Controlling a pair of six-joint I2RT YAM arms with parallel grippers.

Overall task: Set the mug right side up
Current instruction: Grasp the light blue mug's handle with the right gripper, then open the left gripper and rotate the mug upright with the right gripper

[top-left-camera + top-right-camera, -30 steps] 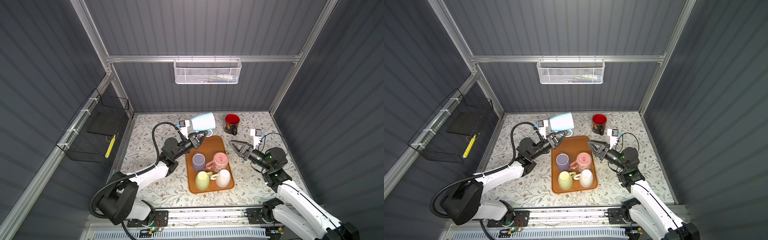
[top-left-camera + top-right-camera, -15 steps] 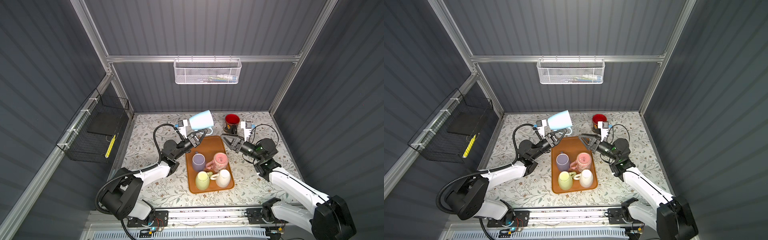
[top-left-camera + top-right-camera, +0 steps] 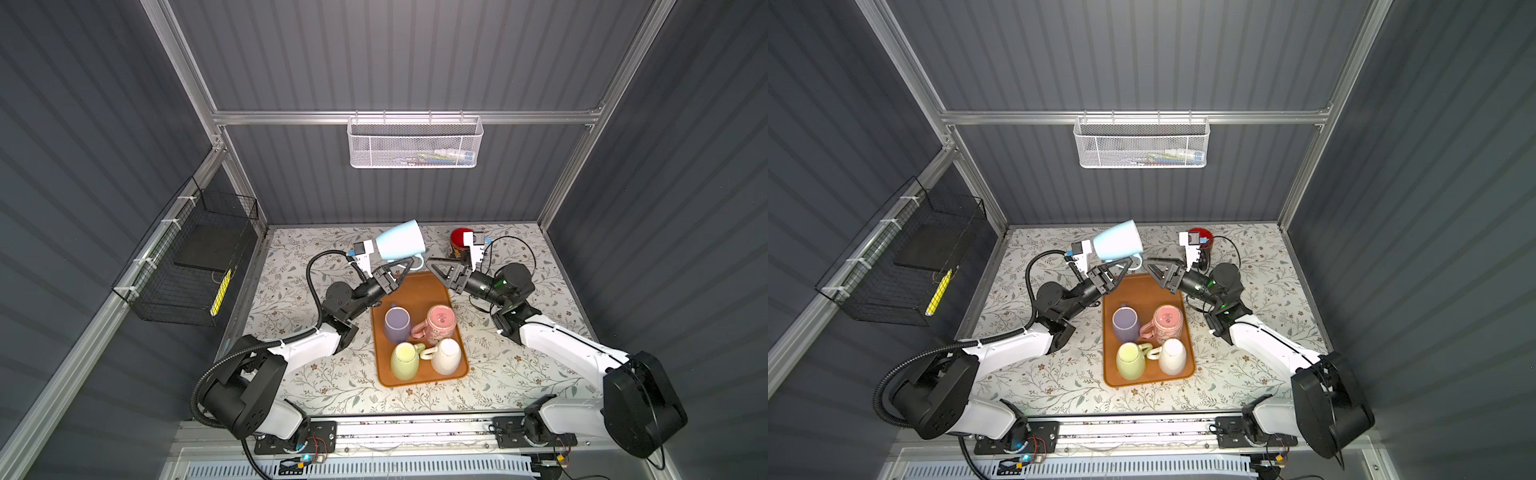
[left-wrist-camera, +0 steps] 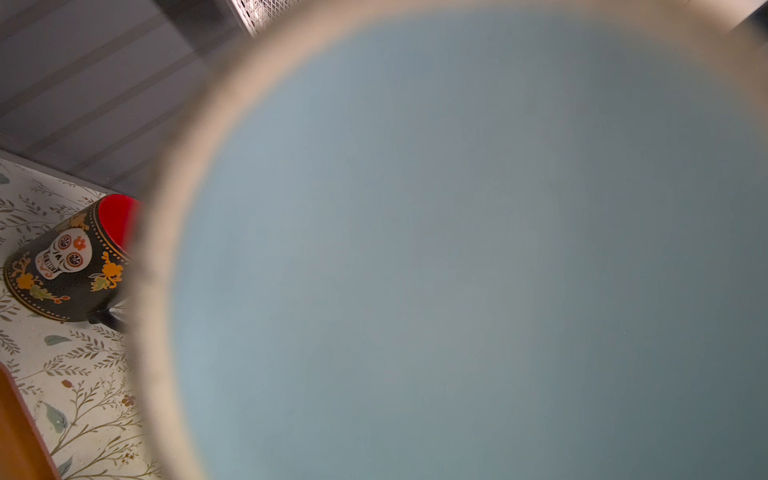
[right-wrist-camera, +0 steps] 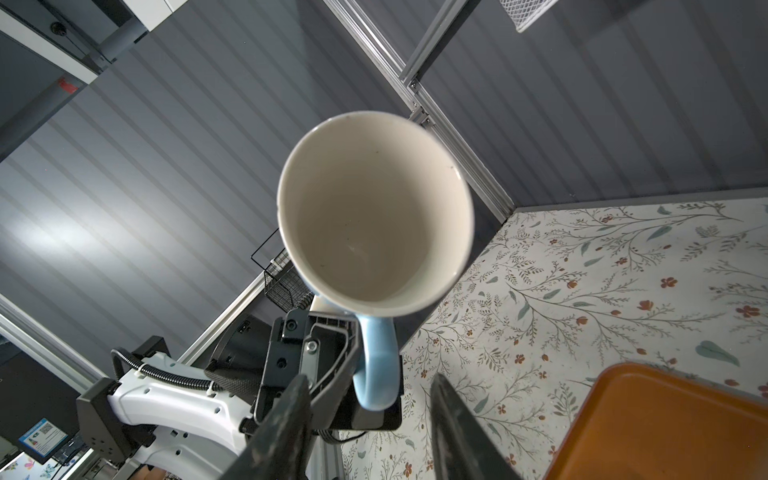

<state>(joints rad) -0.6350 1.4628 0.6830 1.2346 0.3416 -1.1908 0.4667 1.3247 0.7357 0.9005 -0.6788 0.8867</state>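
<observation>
The left gripper [image 3: 404,267], reaching in over the far end of the worktop [image 3: 291,266], is clamped tight on the handle of the light blue mug [image 3: 399,242], which it holds in the air just beyond the far edge of the orange tray [image 3: 436,286]. The mug is tipped roughly on its side. Its base is turned back toward the left arm's camera, where the blurred blue surface [image 4: 457,249] fills nearly the whole wrist view. Its cream-coloured mouth [image 5: 374,216] opens toward the right arm.

Facing it, the right gripper [image 3: 438,273] hovers just beside the mug's rim and handle. Its jaws are partly spread and hold nothing, and its dark fingers [image 5: 286,428] stand apart on either side of the handle without touching it in the right wrist view.

Behind the right gripper, a black skull-painted mug [image 4: 62,266] with a red inside stands upright on the worktop near the back wall, partly hidden in both top views by the right wrist camera.

On the tray, four more mugs crowd the near half: a purple mug [image 3: 397,324], a pink mug [image 3: 441,322], a yellow-green mug [image 3: 405,359] and a white mug [image 3: 446,355].

A white mesh basket [image 3: 415,143] hangs on the back wall. A black wire basket [image 3: 195,257] hangs on the left wall.
</observation>
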